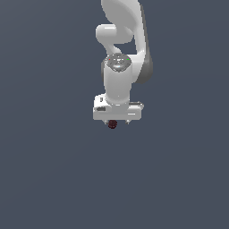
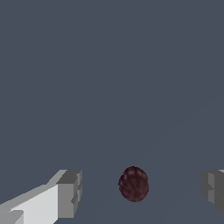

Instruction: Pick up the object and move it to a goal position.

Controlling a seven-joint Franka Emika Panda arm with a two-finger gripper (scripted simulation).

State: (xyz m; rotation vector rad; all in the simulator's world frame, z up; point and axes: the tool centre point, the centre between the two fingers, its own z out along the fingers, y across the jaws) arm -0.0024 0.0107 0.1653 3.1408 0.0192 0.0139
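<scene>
The object [image 2: 134, 184] is a tiny dark red, roundish lump with darker mottling, lying on the flat grey ground. In the wrist view it sits between my two fingertips, with a clear gap on each side. My gripper [image 2: 142, 192] is open and touches nothing. In the exterior view the white gripper [image 1: 117, 120] hangs straight down from the white arm, and the object [image 1: 112, 124] peeks out just under the hand, near its middle, partly hidden by it.
The flat grey ground [image 1: 53, 170] spreads all around with nothing else on it. No goal marker shows in either view.
</scene>
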